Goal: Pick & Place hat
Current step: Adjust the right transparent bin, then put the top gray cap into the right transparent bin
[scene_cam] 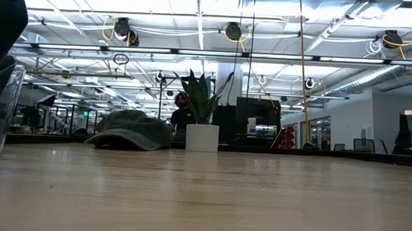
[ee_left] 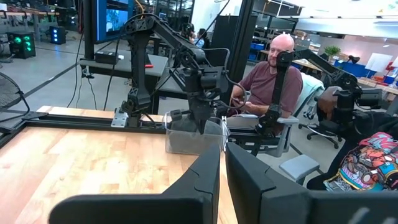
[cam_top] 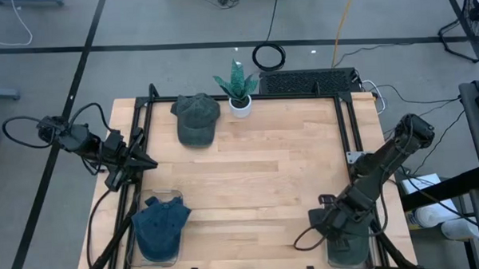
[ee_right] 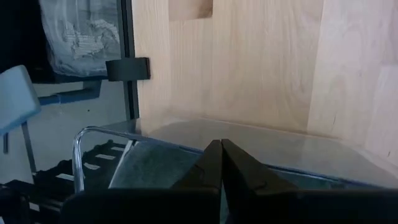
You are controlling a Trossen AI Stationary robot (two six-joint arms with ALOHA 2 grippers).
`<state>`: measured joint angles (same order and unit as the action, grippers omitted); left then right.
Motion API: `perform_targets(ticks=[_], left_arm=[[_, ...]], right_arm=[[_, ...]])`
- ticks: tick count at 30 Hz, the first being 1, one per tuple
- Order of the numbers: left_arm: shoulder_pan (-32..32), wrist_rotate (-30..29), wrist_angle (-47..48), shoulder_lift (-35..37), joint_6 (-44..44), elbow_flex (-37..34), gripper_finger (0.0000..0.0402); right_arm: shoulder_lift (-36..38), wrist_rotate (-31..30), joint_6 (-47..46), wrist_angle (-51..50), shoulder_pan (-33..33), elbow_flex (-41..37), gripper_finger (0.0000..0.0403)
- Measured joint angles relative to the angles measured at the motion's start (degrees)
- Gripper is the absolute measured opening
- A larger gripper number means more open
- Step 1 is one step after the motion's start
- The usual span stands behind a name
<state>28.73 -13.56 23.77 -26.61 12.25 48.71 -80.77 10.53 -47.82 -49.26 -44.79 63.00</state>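
My two arms are dark, nearly black, and each is made of thick rounded segments with joints between them. My left arm (cam_top: pixel 88 144) is slim, and a thin black cable (cam_top: pixel 23 126) makes a loop beside its rear part. My right arm (cam_top: pixel 380 169) looks heavier, with a rounded cap at its upper joint. My left gripper (ee_left: pixel 222 180) has two flat matte black fingers (ee_left: pixel 202 180) with straight inner edges and angled outer faces. My right gripper (ee_right: pixel 221 163) has the same black fingers, which narrow to a point. I see no markings, though the view is perhaps too dark.
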Motion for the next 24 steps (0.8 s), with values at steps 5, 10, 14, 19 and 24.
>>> perform_targets(ticks=[5, 10, 14, 19, 24], left_arm=[[0.01, 0.0, -0.02, -0.01, 0.0, 0.0, 0.0031], [0.01, 0.0, -0.02, -0.01, 0.0, 0.0, 0.0031], [0.0, 0.0, 0.0, 0.0, 0.0, 0.0, 0.0031], [0.01, 0.0, -0.02, -0.02, 0.01, 0.0, 0.0031], [0.0, 0.0, 0.0, -0.02, 0.0, 0.0, 0.0031]], right_arm=[[0.0, -0.29, 1.05, 0.9, -0.58, 0.0, 0.0], [0.0, -2.47, 10.98, 6.97, 0.46, -0.07, 0.0], [-0.01, -9.66, 24.11, 12.6, 2.52, -0.07, 0.0], [-0.02, -27.74, 39.34, 19.57, 5.86, -0.07, 0.0], [-0.02, -37.62, 44.69, 23.84, 9.73, -0.07, 0.0]])
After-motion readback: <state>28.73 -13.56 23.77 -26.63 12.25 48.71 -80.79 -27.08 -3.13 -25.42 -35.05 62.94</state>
